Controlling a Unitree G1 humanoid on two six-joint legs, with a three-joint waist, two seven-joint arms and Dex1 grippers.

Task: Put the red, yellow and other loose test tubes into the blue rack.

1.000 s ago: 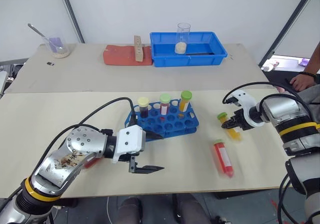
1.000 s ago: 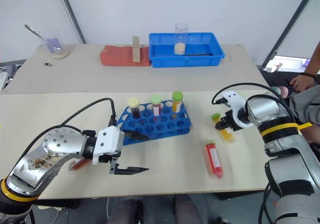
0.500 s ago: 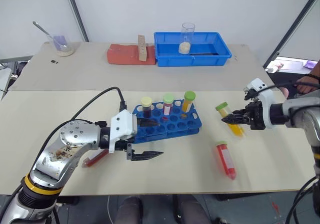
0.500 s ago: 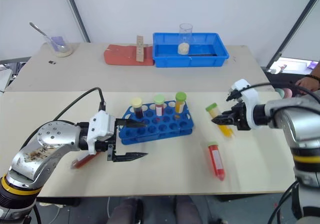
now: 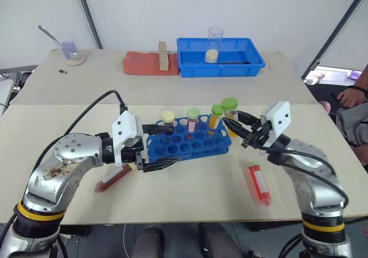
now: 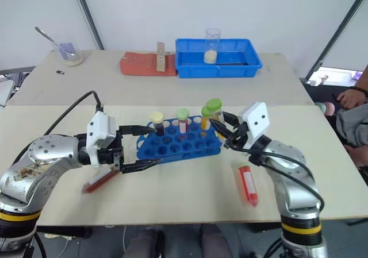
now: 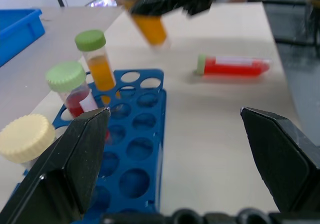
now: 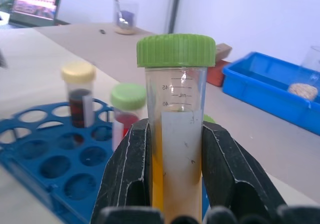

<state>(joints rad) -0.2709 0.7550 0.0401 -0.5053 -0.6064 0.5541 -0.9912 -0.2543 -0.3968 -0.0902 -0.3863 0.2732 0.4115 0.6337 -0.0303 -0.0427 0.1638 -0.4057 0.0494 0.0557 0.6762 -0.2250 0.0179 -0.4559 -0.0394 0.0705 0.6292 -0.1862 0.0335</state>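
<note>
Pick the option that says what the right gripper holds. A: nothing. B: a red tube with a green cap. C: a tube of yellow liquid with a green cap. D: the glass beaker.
C: the right gripper is shut on the yellow tube with its green cap, upright by the blue rack; the red tube lies on the table.

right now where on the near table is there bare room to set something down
Bare patches: the near-table front edge between the red tube with green cap and the red tube lying by the left gripper, and the far left end. Crowded: around the small blue rack, where the right gripper holds the yellow tube.
</note>
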